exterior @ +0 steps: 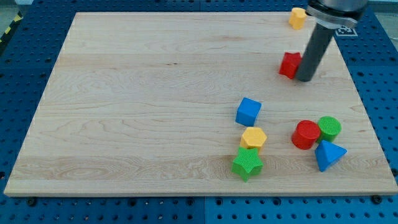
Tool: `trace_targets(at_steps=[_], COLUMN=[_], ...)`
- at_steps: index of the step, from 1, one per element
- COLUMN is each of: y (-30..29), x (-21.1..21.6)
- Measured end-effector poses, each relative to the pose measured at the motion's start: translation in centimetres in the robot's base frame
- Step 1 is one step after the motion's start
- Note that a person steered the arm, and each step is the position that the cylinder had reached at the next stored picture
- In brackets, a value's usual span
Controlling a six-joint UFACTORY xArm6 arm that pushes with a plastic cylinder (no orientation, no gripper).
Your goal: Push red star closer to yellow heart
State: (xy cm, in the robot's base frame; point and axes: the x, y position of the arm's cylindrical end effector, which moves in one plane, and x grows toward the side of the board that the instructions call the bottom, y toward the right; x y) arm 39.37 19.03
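Observation:
The red star (288, 65) lies near the view's upper right on the wooden board (155, 99). My tip (305, 79) stands right against the star's right side, touching or nearly touching it. The yellow heart (297, 17) lies at the board's top edge, above the red star and a little to its right. The rod partly hides the star's right edge.
A blue cube (248, 111), a yellow hexagon (254, 137) and a green star (247, 163) sit at the lower middle right. A red cylinder (305, 134), a green cylinder (329, 128) and a blue triangle (328, 154) cluster at the lower right.

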Motion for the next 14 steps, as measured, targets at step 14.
trace_targets(at_steps=[14], y=[2.1], x=[-9.2])
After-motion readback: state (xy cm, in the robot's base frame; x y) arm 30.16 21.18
